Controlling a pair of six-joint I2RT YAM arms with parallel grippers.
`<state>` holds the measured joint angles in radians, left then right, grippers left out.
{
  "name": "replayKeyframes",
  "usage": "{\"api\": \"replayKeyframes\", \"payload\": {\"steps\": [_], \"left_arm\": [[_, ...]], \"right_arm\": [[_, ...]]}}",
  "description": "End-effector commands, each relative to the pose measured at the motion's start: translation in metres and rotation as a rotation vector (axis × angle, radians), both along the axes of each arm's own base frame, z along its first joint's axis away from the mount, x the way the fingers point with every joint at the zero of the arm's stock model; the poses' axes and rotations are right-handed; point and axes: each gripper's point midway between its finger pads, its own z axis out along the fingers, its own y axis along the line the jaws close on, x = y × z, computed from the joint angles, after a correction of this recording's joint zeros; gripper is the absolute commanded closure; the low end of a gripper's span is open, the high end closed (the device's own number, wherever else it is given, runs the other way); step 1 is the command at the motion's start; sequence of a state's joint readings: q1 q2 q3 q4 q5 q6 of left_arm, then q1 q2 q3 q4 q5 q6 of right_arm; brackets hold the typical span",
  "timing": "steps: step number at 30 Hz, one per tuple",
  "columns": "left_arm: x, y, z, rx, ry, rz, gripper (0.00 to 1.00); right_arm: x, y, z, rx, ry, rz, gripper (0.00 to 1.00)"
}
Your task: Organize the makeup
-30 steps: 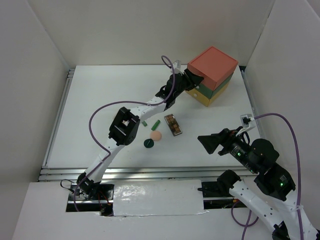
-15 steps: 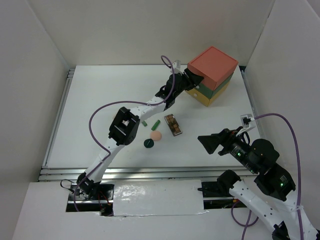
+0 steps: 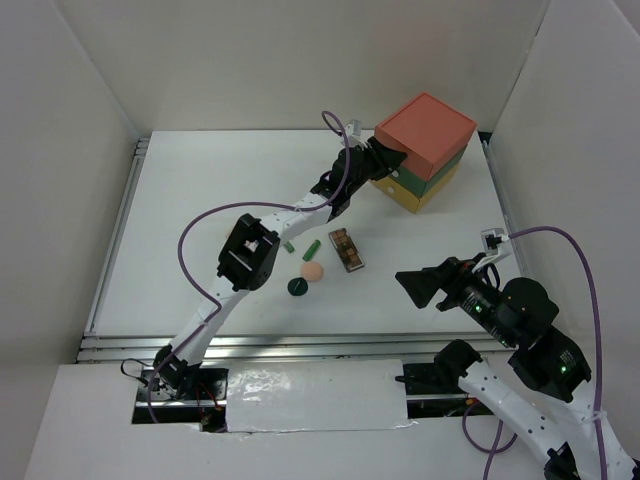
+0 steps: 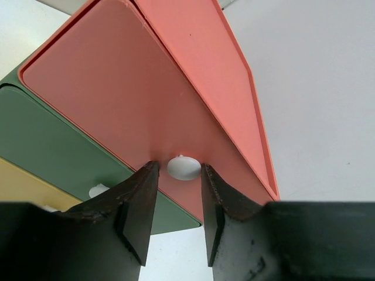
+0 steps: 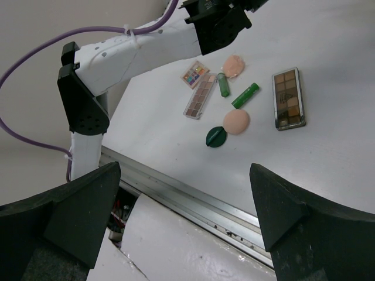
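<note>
left gripper (image 4: 177,175): black fingers (image 4: 140,205) drawn in close on either side of the white knob (image 4: 183,168); sliver of orange visible beside the knob on one side, so impossible to tell whether clamped or merely flanking.
white knob: on the front of the orange drawer (image 4: 117,105), with the green drawer (image 4: 53,140) below it and the yellow drawer (image 4: 17,187) lowest.
drawer box (image 3: 425,135): at the far right of the table (image 3: 200,190), reached by the stretched-out left arm.
right gripper (image 5: 187,228): spread wide, nothing between the fingers, raised over the near right of the table and facing the makeup.
makeup: all loose on the table, outside the drawer box, nearer the arm bases than the box.
square multicolour palette (image 5: 195,74): just beside the end of one long eyeshadow palette (image 5: 200,97), close under the left arm.
first green tube (image 5: 222,84): beside one peach compact (image 5: 235,65).
second green tube (image 5: 245,95): between that cluster and the second long eyeshadow palette (image 5: 287,98).
other peach compact (image 5: 237,122): just beside the dark green disc (image 5: 216,136), nearest the table's front rail.
</note>
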<state>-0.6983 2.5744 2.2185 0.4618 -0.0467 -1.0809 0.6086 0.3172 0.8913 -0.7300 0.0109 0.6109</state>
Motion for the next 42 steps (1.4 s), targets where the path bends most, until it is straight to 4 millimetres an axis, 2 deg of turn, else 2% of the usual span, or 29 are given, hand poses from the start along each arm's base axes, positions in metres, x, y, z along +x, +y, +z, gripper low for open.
{"api": "replayKeyframes", "payload": {"steps": [1,5,8,12,14,17,29,30,31,33,36,42], "left_arm": [[0.001,0.003,0.037,-0.071,-0.073,0.000,0.54],[0.002,0.004,0.040,-0.069,-0.084,0.001,0.63],[0.001,0.005,0.044,-0.062,-0.092,0.002,0.66],[0.000,0.013,0.045,-0.061,-0.089,0.008,0.74],[0.001,0.021,0.045,-0.060,-0.088,0.016,0.81],[0.000,0.032,0.045,-0.056,-0.085,0.022,0.85],[-0.019,0.090,0.037,-0.017,-0.068,0.072,0.89],[-0.019,0.098,0.047,-0.026,-0.082,0.081,0.89],[-0.022,0.102,0.040,-0.017,-0.072,0.080,0.89],[-0.025,0.111,0.040,-0.008,-0.069,0.086,0.90],[-0.030,0.120,0.041,0.006,-0.073,0.099,0.89],[-0.030,0.125,0.042,0.004,-0.075,0.093,0.64]], "right_arm": [[0.001,0.001,0.006,0.005,-0.031,0.005,0.01],[0.001,0.001,0.006,0.005,-0.031,0.004,0.01],[0.001,0.001,0.006,0.005,-0.031,0.004,0.02],[0.001,0.001,0.006,0.007,-0.031,0.005,0.02],[0.000,0.001,0.008,0.009,-0.034,0.005,0.02],[0.000,0.000,0.008,0.013,-0.033,0.005,0.02],[0.001,0.002,0.011,0.021,-0.029,0.004,0.02],[0.001,0.002,0.011,0.023,-0.030,0.003,0.02],[0.001,0.002,0.011,0.024,-0.028,0.005,0.02],[0.003,0.003,0.011,0.023,-0.026,0.003,0.02],[0.005,0.006,0.011,0.027,-0.022,0.010,0.02],[0.007,0.013,0.007,0.023,-0.006,0.034,0.02]]}}
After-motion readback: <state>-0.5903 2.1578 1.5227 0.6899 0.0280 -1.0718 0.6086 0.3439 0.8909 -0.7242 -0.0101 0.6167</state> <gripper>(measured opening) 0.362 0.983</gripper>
